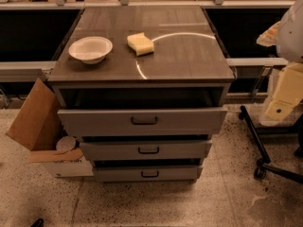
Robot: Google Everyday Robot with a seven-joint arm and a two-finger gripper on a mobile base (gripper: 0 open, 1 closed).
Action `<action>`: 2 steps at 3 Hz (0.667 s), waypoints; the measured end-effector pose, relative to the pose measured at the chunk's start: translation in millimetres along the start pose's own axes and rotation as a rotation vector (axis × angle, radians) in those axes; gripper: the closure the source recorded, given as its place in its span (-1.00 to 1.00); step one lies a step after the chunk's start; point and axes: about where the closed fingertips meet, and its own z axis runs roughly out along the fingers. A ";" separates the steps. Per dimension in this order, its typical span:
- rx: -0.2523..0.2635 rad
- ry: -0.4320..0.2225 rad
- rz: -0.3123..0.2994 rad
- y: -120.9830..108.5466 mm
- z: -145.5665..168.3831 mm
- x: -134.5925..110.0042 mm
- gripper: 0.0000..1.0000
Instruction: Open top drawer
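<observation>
The top drawer (142, 122) is the widest grey front of the cabinet, with a small dark bar handle (144, 121) at its centre. It stands pulled out toward me, and a dark gap shows between it and the cabinet top (180, 60). My gripper (283, 98) is a pale yellowish part at the right edge, on the white arm (292, 27). It hangs to the right of the cabinet, well apart from the drawer and its handle.
A white bowl (90, 49) and a yellow sponge (140, 43) lie on the cabinet top. Two narrower drawers, middle (147, 150) and bottom (149, 174), sit below. An open cardboard box (35, 122) leans at the left. A black wheeled chair base (260, 167) stands at the right.
</observation>
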 end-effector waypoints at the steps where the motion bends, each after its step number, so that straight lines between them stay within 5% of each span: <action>1: 0.000 0.000 0.000 0.1 0.1 0.0 -1.00; 2: -0.068 -0.074 -0.102 26.1 54.5 -16.8 -1.00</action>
